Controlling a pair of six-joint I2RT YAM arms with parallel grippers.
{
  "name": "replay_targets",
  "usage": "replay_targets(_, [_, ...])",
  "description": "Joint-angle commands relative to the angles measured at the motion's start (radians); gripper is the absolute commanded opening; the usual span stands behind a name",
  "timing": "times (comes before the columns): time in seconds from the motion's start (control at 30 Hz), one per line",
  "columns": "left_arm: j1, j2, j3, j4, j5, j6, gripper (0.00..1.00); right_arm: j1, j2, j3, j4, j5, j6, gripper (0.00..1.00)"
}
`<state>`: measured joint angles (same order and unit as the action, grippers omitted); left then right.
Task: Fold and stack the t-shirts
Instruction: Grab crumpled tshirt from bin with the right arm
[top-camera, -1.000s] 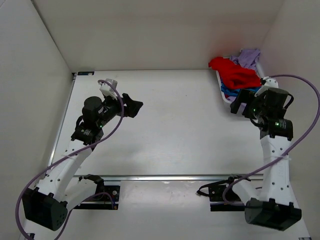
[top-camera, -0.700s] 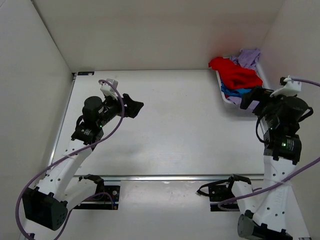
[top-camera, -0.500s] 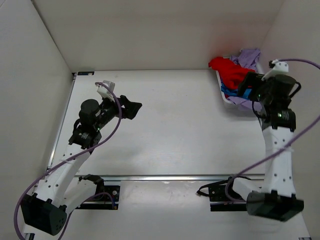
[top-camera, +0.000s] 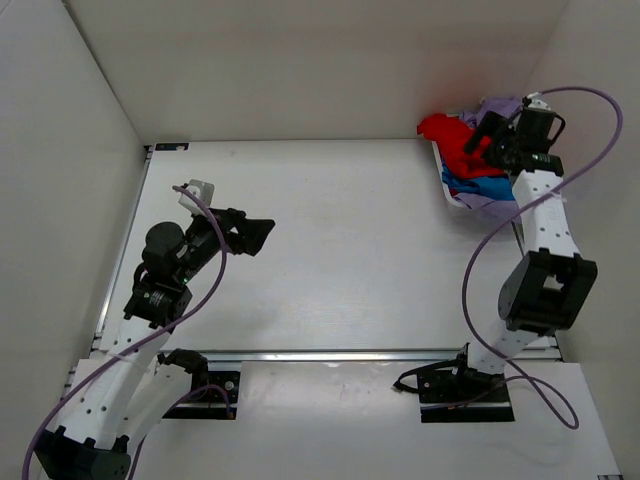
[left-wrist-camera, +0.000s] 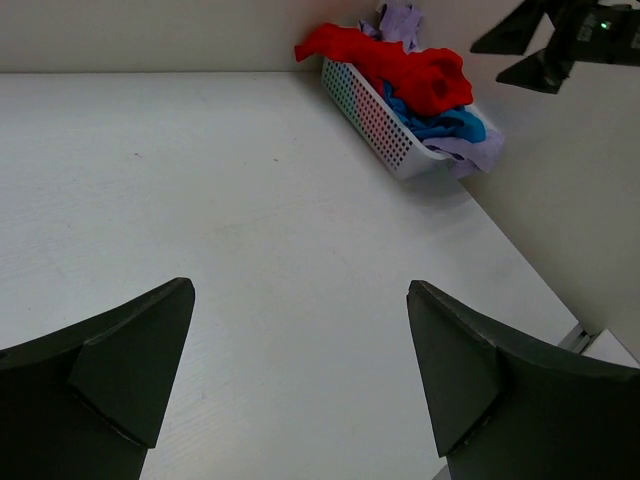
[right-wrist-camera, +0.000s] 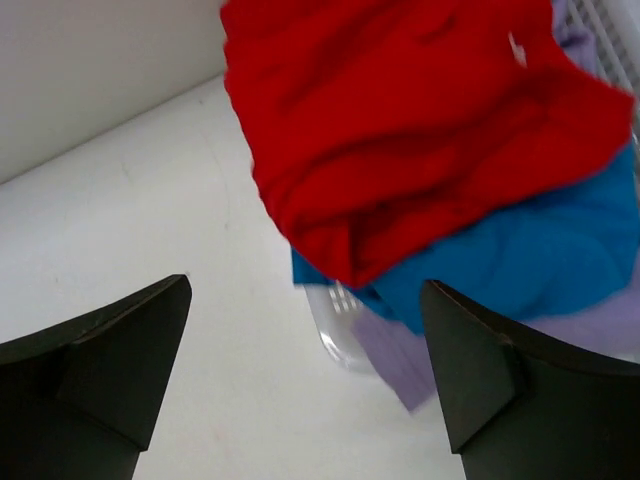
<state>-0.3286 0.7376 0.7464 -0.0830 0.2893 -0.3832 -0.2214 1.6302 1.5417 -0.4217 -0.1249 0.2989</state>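
Note:
The t-shirts lie heaped in a white slatted basket (top-camera: 447, 190) at the far right corner: a bright red one (top-camera: 450, 135) on top, a blue one (top-camera: 470, 183) under it, a lavender one (top-camera: 500, 106) behind. My right gripper (top-camera: 480, 135) hovers open and empty just over the red shirt (right-wrist-camera: 400, 130), with the blue shirt (right-wrist-camera: 540, 260) and lavender cloth (right-wrist-camera: 400, 350) below it. My left gripper (top-camera: 262, 232) is open and empty above the bare left part of the table, far from the basket (left-wrist-camera: 375, 120). The red shirt (left-wrist-camera: 400, 65) shows in its view.
White walls close in the table at the back, left and right. The basket stands tight against the right wall. Lavender cloth (left-wrist-camera: 475, 150) hangs over the basket's near end. A metal rail (top-camera: 330, 353) runs along the table's near edge.
My right arm has swung from beside the basket's near end up and back over the shirts. My left gripper has drawn back slightly toward the near left.

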Motion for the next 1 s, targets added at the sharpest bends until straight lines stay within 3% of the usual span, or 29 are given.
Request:
replay_targets(0.0, [-0.007,-0.032,-0.027,-0.037,0.022,-0.029,0.98,0.028,0.135,0.197,0.006,0.091,0.067,0.97])
replay_targets(0.27, [-0.012,-0.046,-0.005,-0.069,-0.002,0.013,0.98,0.056,0.583,0.779,-0.386,0.235,0.157,0.99])
replay_targets(0.37, [-0.009,-0.049,-0.012,-0.07,-0.005,0.018,0.98,0.044,0.79,1.105,-0.631,0.255,0.221,0.93])
replay_targets(0.5, [0.01,-0.052,-0.027,-0.066,-0.009,0.007,0.98,0.03,0.878,1.221,-0.749,0.231,0.2,0.89])
replay_targets(0.53, [0.013,-0.047,-0.024,-0.069,-0.004,0.007,0.98,0.033,0.888,1.227,-0.753,0.219,0.18,0.74])
replay_targets(0.57, [0.005,-0.05,-0.019,-0.061,-0.006,0.01,0.99,0.036,0.875,1.223,-0.737,0.219,0.158,0.33])
replay_targets(0.6, [0.005,-0.044,-0.018,-0.064,-0.006,0.01,0.98,0.036,0.869,1.229,-0.735,0.22,0.148,0.08])
replay_targets(0.63, [0.006,-0.038,-0.021,-0.055,-0.003,0.006,0.99,0.034,0.853,1.227,-0.709,0.214,0.135,0.0])
replay_targets(0.83, [0.0,-0.03,-0.019,-0.052,0.007,0.003,0.99,0.025,0.691,1.21,-0.537,0.108,0.06,0.0])
replay_targets(0.97, [0.008,-0.029,-0.022,-0.054,0.011,-0.002,0.99,0.071,0.506,1.218,-0.389,0.015,-0.077,0.0])
